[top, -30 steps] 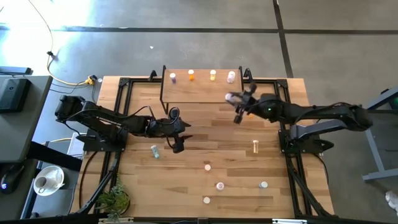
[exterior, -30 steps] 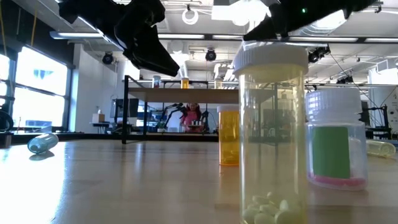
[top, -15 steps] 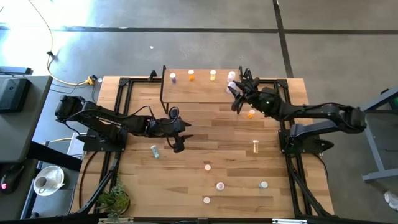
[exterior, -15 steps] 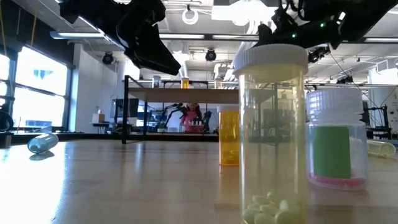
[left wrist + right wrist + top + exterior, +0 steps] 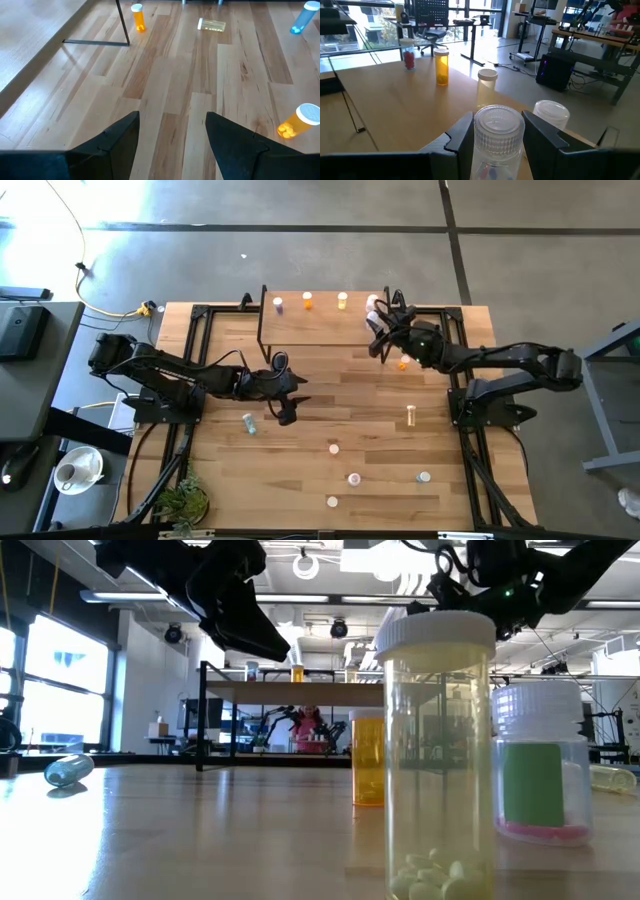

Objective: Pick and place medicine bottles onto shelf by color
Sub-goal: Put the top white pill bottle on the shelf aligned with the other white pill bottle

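The right gripper (image 5: 495, 145) is hanging over the right end of the shelf (image 5: 320, 325), its fingers pinching a clear bottle (image 5: 499, 137) that is standing upright between them, ribbed white cap up, with something red and blue showing faintly inside. Just beyond the gripper a white-capped bottle (image 5: 551, 116) is standing upright on the shelf top, and farther along are three more upright ones: a pale yellow bottle (image 5: 487, 87), an amber bottle (image 5: 442, 66) and a clear one with red contents (image 5: 408, 53). In the high view an orange bottle (image 5: 404, 362) is sitting on the table just beside this gripper, below the shelf's corner. The left gripper (image 5: 172, 132) is hovering over bare table in front of the shelf with its fingers spread and nothing between them. Close by its fingers a white-capped orange bottle (image 5: 298, 121) is standing upright, pills showing inside; well ahead a yellow bottle (image 5: 211, 25) is lying flat on its side, another orange one (image 5: 137, 17) is standing upright by a shelf leg, and a blue bottle (image 5: 303, 17) is standing upright far off. Nearest the low camera a tall clear bottle (image 5: 437, 750) is holding pale pills at its bottom.
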Robot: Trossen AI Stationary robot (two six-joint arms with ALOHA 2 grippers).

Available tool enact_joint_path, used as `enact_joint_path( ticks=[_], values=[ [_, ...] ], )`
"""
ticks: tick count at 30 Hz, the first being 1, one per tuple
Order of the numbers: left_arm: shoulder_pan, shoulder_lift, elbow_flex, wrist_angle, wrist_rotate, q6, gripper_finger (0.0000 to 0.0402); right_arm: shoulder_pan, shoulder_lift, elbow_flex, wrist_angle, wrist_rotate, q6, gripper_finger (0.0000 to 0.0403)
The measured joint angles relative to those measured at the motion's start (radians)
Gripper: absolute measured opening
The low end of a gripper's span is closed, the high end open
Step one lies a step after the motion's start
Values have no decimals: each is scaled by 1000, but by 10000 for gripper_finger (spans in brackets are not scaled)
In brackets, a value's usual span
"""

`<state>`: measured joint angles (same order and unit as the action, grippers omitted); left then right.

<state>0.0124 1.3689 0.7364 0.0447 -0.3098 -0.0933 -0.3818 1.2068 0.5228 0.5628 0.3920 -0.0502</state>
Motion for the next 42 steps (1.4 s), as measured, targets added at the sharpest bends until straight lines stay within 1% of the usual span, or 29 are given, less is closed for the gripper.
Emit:
enact_joint_path(
  ticks=[6, 13, 17, 22, 32, 37, 42],
  values=[
    [0, 0, 0, 1, 0, 0, 217, -18, 0, 0, -50, -11, 13, 126],
    [0, 0, 0, 2, 0, 0, 217, -18, 2, 1, -49, -15, 16, 126],
    [0, 0, 0, 2, 0, 0, 217, -18, 30, 2, -40, -22, 32, 126],
    [0, 0, 0, 0, 2, 0, 217, -18, 56, 3, -6, 25, 17, 126],
    [0, 0, 0, -4, 3, 0, 217, -18, 56, 3, -8, 29, 14, 127],
    [0, 0, 0, -4, 3, 0, 217, -18, 56, 3, -10, 31, 32, 142],
    [0, 0, 0, -6, 3, 0, 217, -18, 57, 2, -20, 34, 32, 170]
  ],
)
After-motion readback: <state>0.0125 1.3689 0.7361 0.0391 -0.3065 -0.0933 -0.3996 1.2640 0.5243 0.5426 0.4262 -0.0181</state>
